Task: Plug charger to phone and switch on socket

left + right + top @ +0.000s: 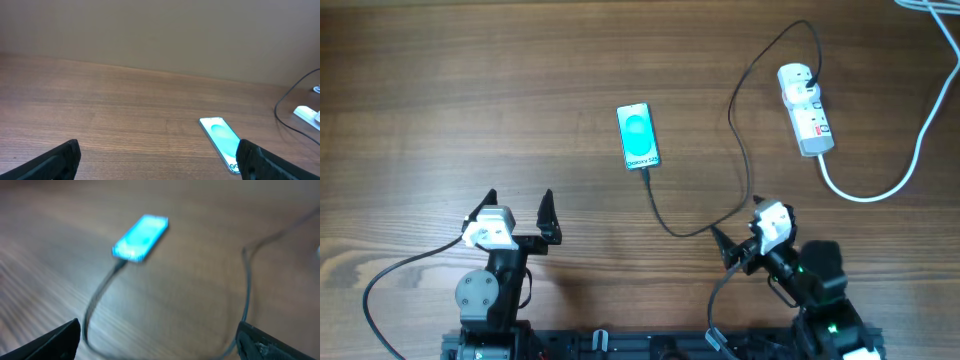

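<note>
**Both grippers spread wide, empty**

The left gripper point(519, 200) and right gripper point(738, 225) gaped fully, grasping nothing. The phone point(638, 136) lay mid-table, with the charger point(732, 110) tip at its near end. The socket point(805, 110) lay far right.

Overhead faces straight down; wrist views low, forward; all share phone point(638, 136).

Brown wooden bench point(440, 90) with fine lengthwise grain and a smooth low-sheen finish, small rectangular phone point(638, 136) with a glossy teal glass-like screen, short white power strip point(805, 110) of smooth plastic, thin black charger cable point(730, 112) matt and rubbery-looking, thick white cord point(865, 199) smooth-skinned
</note>
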`<state>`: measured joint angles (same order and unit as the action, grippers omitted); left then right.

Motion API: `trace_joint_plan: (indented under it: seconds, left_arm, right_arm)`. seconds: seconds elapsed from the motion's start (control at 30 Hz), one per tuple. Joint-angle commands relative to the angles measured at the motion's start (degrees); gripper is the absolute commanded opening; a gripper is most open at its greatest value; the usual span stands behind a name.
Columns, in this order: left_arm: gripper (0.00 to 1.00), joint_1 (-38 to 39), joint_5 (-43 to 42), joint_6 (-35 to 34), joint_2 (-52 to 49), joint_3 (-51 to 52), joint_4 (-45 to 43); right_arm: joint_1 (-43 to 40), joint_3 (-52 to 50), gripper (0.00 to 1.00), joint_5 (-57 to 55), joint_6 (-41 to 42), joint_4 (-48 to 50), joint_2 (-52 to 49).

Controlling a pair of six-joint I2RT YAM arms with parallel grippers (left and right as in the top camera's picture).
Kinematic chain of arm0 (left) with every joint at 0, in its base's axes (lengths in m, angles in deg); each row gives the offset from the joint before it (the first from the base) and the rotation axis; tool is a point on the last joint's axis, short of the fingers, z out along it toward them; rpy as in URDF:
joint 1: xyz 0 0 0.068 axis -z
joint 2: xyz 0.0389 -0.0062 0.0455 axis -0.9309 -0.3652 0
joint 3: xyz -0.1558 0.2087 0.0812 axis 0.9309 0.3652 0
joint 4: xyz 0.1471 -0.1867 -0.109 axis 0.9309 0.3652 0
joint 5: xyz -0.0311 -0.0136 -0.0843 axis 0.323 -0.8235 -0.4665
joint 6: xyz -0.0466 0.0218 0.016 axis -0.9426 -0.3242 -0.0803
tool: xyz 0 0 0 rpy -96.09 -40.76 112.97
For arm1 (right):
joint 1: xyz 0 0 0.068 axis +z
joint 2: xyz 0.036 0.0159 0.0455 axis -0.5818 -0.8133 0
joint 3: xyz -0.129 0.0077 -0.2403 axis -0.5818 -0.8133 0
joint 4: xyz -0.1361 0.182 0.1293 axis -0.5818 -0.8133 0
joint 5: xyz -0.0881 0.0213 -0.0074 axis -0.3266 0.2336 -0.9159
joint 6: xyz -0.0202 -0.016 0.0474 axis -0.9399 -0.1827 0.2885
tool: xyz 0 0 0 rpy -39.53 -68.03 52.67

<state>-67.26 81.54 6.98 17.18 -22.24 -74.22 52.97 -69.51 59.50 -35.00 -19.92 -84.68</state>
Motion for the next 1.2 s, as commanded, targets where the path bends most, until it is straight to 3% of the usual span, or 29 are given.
trace_joint_plan:
  seconds: [0.0, 0.4, 1.17]
  left_arm:
    - [1.00, -0.48, 0.55, 1.33, 0.57, 0.48, 0.02]
    - [1.00, -0.48, 0.57, 1.33, 0.57, 0.48, 0.02]
    - [1.00, -0.48, 0.57, 1.33, 0.57, 0.48, 0.02]
  right_arm:
    - [0.17, -0.07, 1.00, 0.48, 0.66, 0.13, 6.47]
    - [0.17, -0.07, 1.00, 0.50, 0.68, 0.70, 18.95]
    - [0.17, -0.07, 1.00, 0.48, 0.68, 0.24, 18.36]
